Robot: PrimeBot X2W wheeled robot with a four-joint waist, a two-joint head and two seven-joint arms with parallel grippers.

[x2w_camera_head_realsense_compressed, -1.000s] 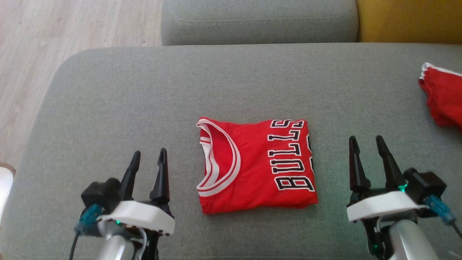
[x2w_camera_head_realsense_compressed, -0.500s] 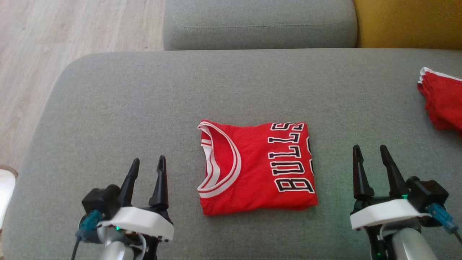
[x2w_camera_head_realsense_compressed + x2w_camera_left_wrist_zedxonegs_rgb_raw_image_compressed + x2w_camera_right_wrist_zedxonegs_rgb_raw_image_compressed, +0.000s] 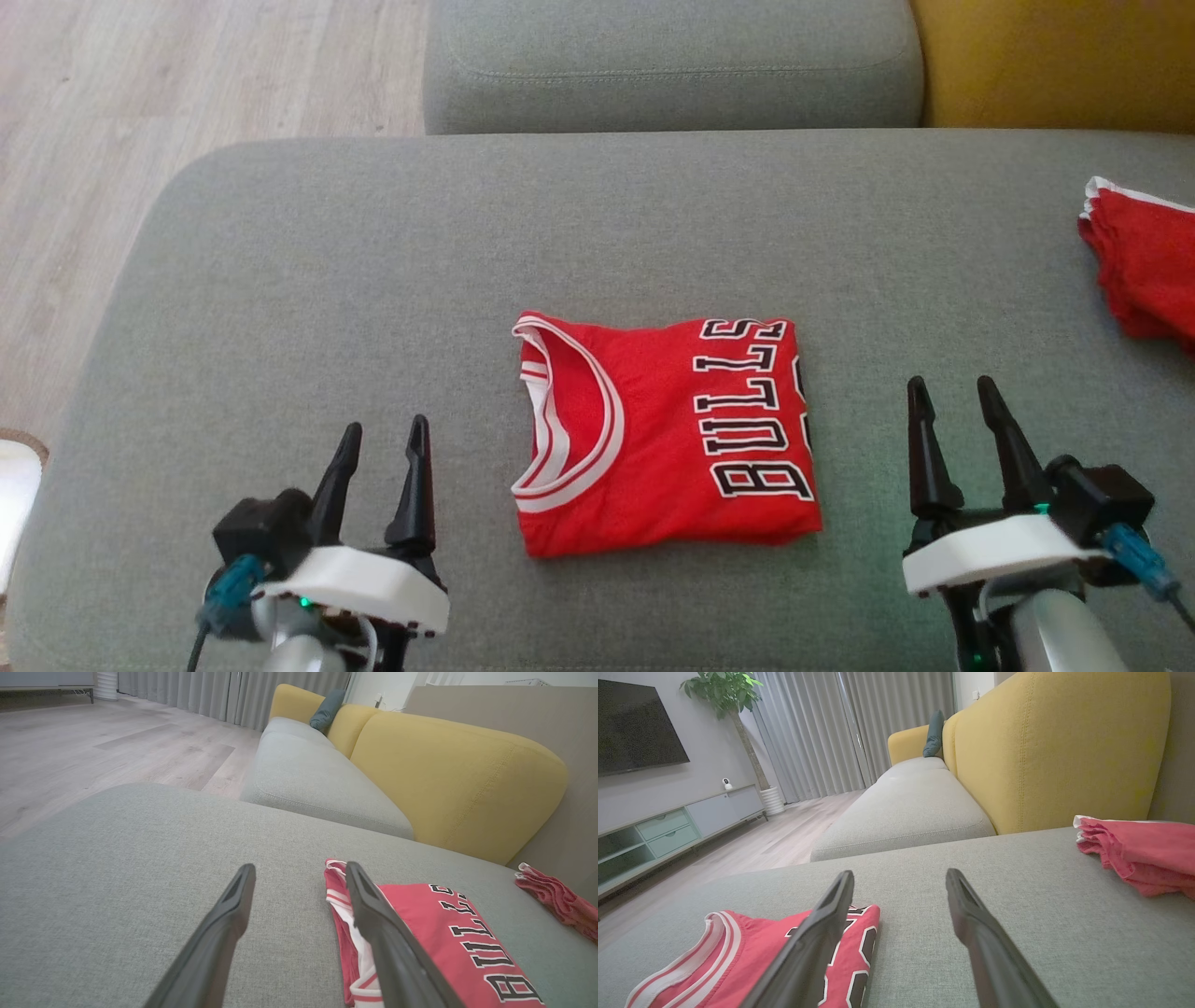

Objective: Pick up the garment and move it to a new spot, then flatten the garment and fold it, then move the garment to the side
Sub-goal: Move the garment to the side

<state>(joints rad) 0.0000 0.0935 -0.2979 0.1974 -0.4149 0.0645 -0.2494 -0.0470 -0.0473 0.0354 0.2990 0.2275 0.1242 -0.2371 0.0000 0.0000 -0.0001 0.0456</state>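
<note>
**Shift the fold intact**

The folded Bulls jersey (image 3: 663,434) lies centred on the grey sofa seat (image 3: 373,280), nearer its front edge. The left tool (image 3: 385,429) and right tool (image 3: 948,385) flank it, spread wide, empty. Pinch every layer at the right end with the right tool alone.

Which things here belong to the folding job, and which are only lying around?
Job: folded red jersey; left gripper and right gripper, both open, beside it; grey cushion under it.
Lying about: bunched red cloth at the right edge; yellow backrest.
</note>
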